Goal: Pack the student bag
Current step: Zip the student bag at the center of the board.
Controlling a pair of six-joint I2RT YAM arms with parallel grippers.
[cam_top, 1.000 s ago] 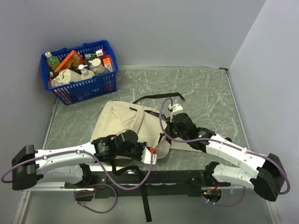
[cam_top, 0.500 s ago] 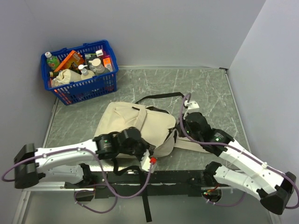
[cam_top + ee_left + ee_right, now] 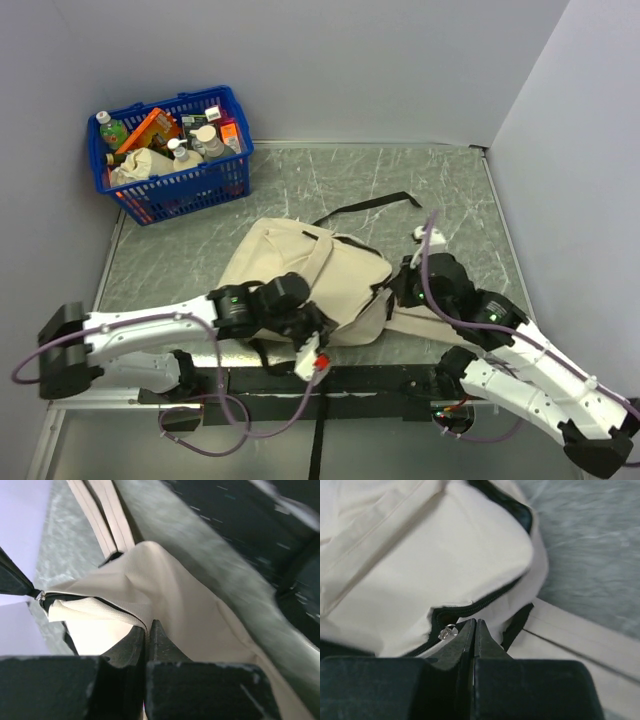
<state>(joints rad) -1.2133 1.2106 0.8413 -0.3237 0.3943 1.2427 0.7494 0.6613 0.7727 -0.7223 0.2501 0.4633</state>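
The student bag (image 3: 300, 275), cream fabric with a black strap (image 3: 365, 205), lies flat near the table's front edge between both arms. My left gripper (image 3: 322, 335) is at the bag's near edge. In the left wrist view it (image 3: 148, 625) is shut, with the dark-edged fabric of the bag (image 3: 175, 595) pinched between its tips. My right gripper (image 3: 393, 292) is at the bag's right side. In the right wrist view it (image 3: 474, 622) is shut on the tab of the metal zipper pull at the zip opening.
A blue plastic basket (image 3: 175, 150) full of bottles and packets stands at the back left. The grey marbled table (image 3: 330, 180) is walled at the left, back and right. A cream strap (image 3: 580, 635) lies flat to the right of the bag.
The right arm has moved to the right and dragged the bag with it. The black strap has slid to the right across the table.
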